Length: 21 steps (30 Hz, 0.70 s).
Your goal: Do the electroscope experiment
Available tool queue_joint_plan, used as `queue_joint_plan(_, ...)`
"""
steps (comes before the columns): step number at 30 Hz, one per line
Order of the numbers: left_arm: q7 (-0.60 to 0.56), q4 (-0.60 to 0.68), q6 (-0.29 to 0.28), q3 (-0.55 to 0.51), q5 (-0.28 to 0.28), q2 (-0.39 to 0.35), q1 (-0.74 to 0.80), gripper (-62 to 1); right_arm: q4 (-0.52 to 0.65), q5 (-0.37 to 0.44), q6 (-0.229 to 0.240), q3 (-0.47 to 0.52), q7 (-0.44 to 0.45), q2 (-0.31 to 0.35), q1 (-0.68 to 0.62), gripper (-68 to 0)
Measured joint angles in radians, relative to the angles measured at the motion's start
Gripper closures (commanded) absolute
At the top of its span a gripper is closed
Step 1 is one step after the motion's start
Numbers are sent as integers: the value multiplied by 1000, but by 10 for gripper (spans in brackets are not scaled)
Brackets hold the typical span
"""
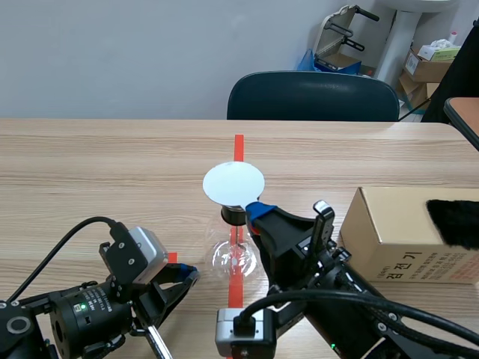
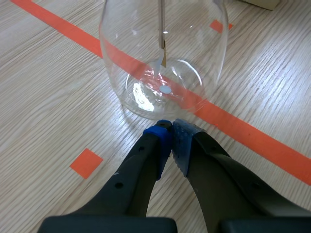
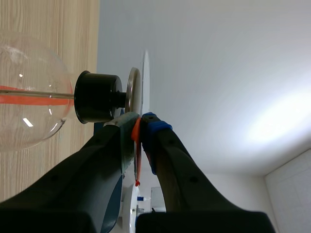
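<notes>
Right hand (image 3: 141, 125), fingers clamped on a thin white disc (image 3: 137, 151), over the metal plate of the electroscope (image 1: 236, 250); left hand (image 2: 171, 130), fingers together, just beside its glass flask (image 2: 146, 63) on the counter (image 1: 90, 172).

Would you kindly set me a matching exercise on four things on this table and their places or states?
1 clear glass flask
2 white round disc
3 brown cardboard box
4 left gripper

a shut, empty
b above the black stopper
c on the orange tape line
d under a black furry cloth

Pairs: 1c, 2b, 3d, 4a.
</notes>
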Motion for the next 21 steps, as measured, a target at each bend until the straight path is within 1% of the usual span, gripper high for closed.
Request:
queue_joint_plan(16,0,0,0,0,0,2,0,-27,0,0,0,0,10,0,0,-9)
queue_joint_plan(19,0,0,0,0,0,2,0,-27,0,0,0,0,-11,5,0,-9)
queue_joint_plan(21,0,0,0,0,0,2,0,-27,0,0,0,0,-43,10,0,-9)
